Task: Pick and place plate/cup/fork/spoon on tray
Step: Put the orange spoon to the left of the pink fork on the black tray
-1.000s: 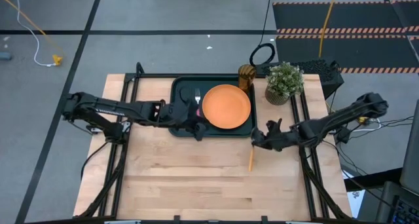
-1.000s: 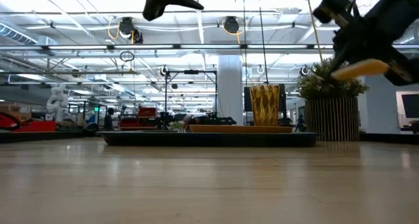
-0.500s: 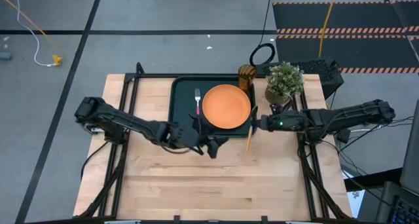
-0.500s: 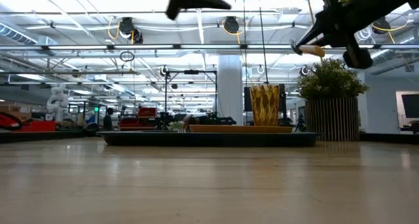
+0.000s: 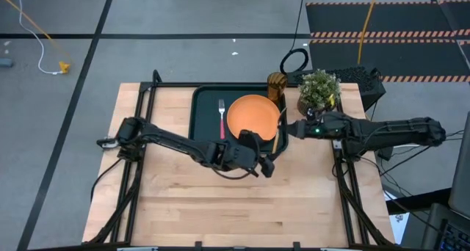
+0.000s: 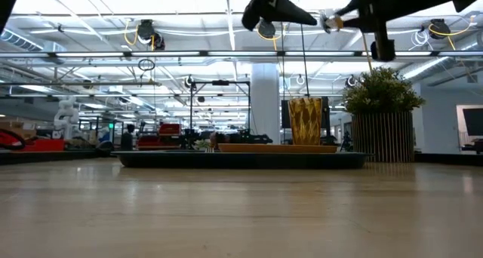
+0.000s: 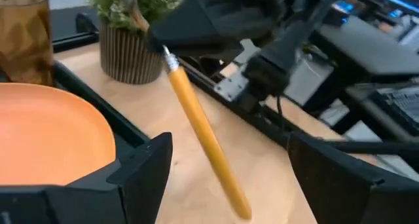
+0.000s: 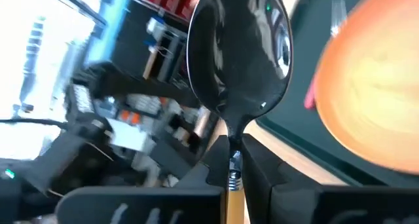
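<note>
Right gripper (image 5: 285, 128) grasps the spoon (image 5: 276, 137) beside the plate (image 5: 253, 119); left gripper (image 5: 266, 165) released.

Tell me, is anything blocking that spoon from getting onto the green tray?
Possibly. The right gripper holds the spoon over the tray's right edge, where the plate fills the floor and the left gripper hovers close beside.

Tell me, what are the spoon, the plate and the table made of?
The spoon has a shiny bowl that mirrors the room, so it is probably polished metal; its orange-yellow handle looks like smooth plastic. The right end effector holds it. The plate is plain orange with a bright sheen, likely plastic, though that is not certain. The table shows pale planks with grain, so it is probably wood.
</note>
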Motion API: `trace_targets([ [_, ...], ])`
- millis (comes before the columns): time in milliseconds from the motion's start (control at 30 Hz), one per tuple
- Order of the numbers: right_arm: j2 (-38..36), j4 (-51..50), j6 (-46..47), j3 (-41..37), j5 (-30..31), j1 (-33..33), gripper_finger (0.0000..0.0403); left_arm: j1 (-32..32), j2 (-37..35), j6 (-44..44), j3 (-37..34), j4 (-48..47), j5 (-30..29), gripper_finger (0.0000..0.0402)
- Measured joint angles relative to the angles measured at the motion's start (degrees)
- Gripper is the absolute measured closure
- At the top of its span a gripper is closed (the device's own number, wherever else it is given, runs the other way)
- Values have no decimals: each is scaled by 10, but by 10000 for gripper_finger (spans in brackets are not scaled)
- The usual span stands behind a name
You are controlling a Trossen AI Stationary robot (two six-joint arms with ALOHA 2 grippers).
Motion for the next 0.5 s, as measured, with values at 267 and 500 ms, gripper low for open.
trace_targets([
  [267,-1,43,-7,0,33,-26,394,11,16,-59,22,-66,-13,121],
  [500,-1,44,-5,0,45,-36,394,18,17,-84,22,-90,-13,212],
])
